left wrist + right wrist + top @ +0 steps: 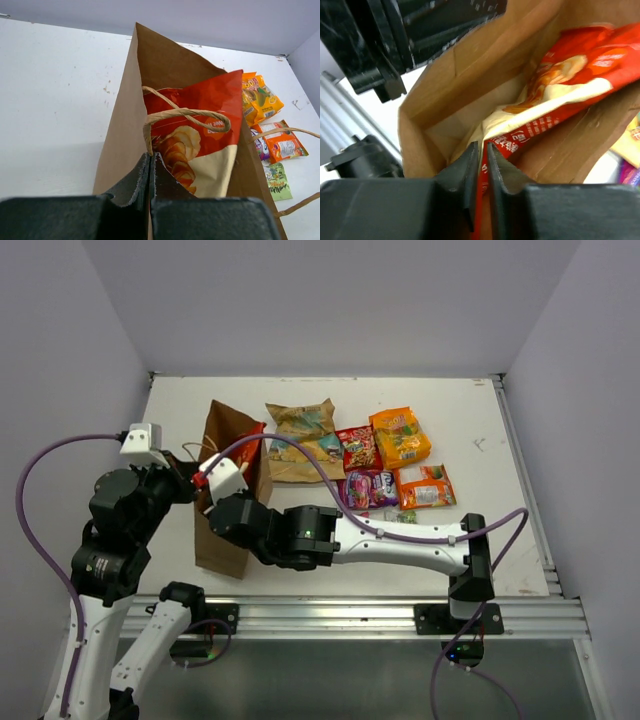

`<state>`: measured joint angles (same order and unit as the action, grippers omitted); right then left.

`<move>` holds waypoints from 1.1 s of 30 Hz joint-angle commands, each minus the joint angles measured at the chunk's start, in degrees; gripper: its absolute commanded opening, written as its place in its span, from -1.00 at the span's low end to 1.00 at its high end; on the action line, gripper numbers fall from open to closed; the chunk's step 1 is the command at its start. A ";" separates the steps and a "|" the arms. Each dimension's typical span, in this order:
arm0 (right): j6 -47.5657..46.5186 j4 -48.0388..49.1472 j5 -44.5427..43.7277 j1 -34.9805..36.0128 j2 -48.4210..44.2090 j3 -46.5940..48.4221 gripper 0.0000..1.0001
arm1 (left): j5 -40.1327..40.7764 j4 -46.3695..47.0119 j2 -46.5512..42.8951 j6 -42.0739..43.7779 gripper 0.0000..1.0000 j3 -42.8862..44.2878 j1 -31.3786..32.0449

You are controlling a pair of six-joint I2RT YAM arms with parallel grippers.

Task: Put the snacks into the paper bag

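Packing: right gripper (481, 146) pinches chip bag (570, 92) inside paper bag (485, 65) at the left edge of the counter (480, 420); left gripper (151, 156) pinches the paper bag open. Next, let go.

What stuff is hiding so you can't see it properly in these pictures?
- Floor of the paper bag: right wrist view, covered by the chip bag.
- Green packet: top view, mostly behind the right arm.
- Purple packet: left wrist view, cut off by the bag's wall.
- Any other snacks inside the bag: no view shows.
- Packet lettering: too small to read.
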<state>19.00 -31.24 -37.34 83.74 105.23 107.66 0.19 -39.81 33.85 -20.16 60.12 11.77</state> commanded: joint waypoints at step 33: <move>0.33 -1.98 28.18 -49.81 -2.68 -7.56 0.82 | 7.46 3.69 1.48 1.00 -1.00 -1.93 0.27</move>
<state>17.63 -34.83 -20.51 36.49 97.65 99.61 6.22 -38.59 34.52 -19.94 58.57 11.77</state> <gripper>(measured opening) 0.913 0.009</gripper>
